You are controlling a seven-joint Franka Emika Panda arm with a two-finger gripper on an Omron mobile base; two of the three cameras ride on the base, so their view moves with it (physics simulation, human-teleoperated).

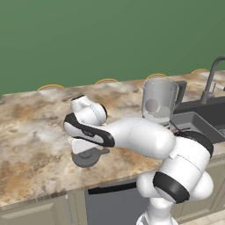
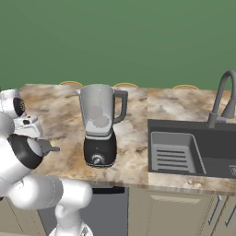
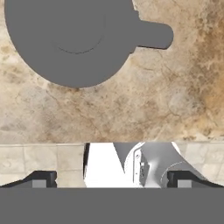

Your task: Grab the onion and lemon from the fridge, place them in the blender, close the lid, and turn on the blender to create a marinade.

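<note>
The counter (image 1: 30, 132) carried the blender (image 2: 100, 124), jar uncovered, with a pale ball inside. The lid (image 1: 88, 157) lay flat at the blender's 9 o'clock. The gripper (image 3: 109, 181) hovered above it, fingers spread wide, empty.

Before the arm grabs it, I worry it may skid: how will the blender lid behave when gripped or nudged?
The lid looks like a flat rigid disc, so probably stiff and light. Lying flat on the marble counter, it seems likelier to slide than roll. Its side tab may make it pivot if pushed off-centre.
</note>
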